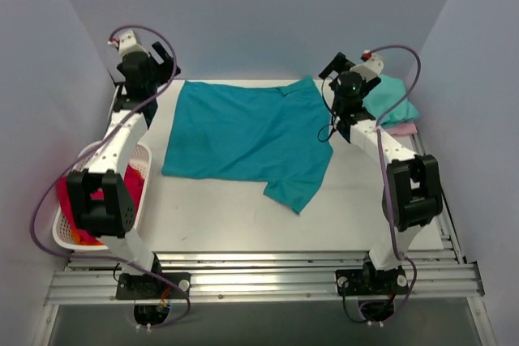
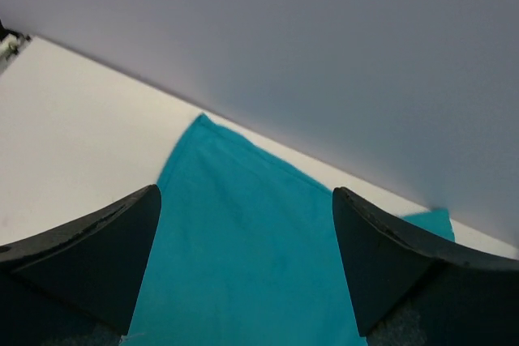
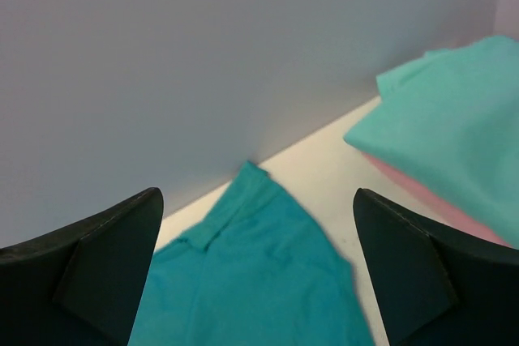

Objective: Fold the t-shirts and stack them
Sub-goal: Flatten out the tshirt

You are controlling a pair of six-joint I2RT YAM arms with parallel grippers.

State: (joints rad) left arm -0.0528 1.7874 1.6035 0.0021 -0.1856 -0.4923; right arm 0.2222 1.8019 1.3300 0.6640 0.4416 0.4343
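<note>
The deep teal-blue t-shirt [image 1: 243,134] lies spread flat across the middle of the table, one sleeve hanging toward the front right. It also shows in the left wrist view [image 2: 243,241] and the right wrist view [image 3: 251,281]. A folded mint-green t-shirt [image 1: 395,100] lies on a folded pale pink one [image 1: 403,129] at the back right; both show in the right wrist view, mint [image 3: 454,119] over pink [image 3: 422,192]. My left gripper [image 1: 165,61] is open and empty above the shirt's back left corner. My right gripper [image 1: 331,69] is open and empty above its back right corner.
A white lattice basket [image 1: 143,192] with red and orange cloth [image 1: 69,200] stands at the left edge beside the left arm. Grey walls close in the back and sides. Metal rails run along the table's front edge [image 1: 259,269].
</note>
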